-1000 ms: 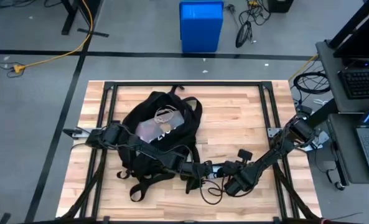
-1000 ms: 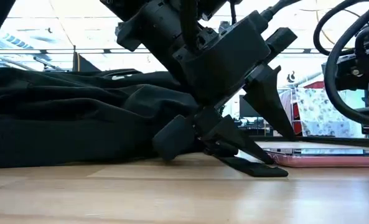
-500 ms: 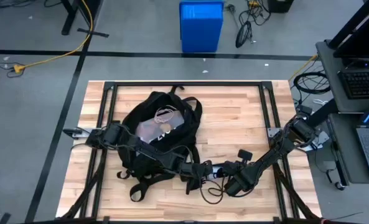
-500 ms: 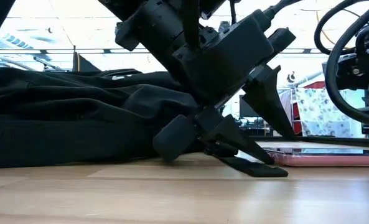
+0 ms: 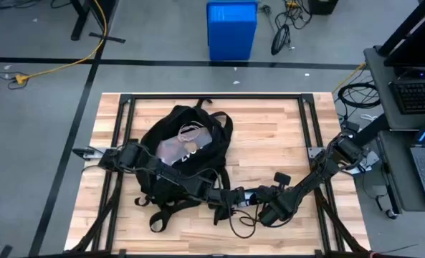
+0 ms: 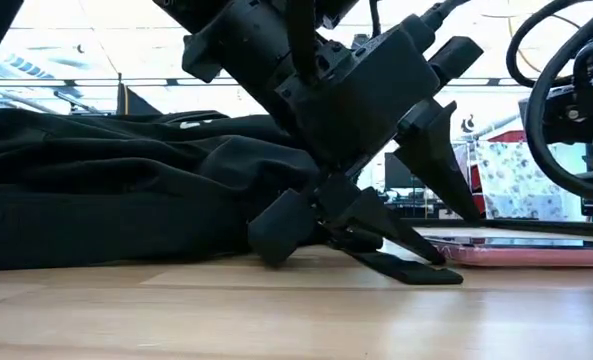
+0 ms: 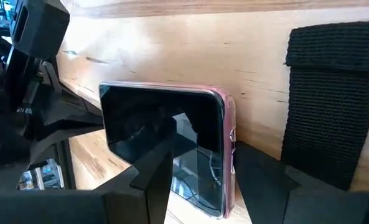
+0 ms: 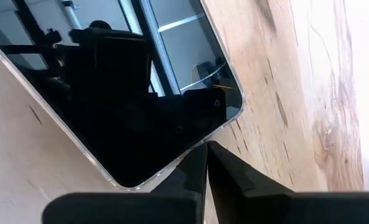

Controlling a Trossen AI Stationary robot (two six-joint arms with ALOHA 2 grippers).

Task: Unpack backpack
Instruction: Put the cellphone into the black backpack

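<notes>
Close up, the right wrist view shows the right gripper (image 8: 204, 163) with fingers together, tips at a corner of the phone (image 8: 119, 93) lying flat on the table (image 8: 308, 93). The left wrist view shows the phone's pink case and a black strap (image 7: 327, 102) beside it; the left gripper (image 7: 203, 180) stands open around the phone's edge. Farther back, the backpack (image 5: 187, 154) lies behind both grippers, toward the table's left.
</notes>
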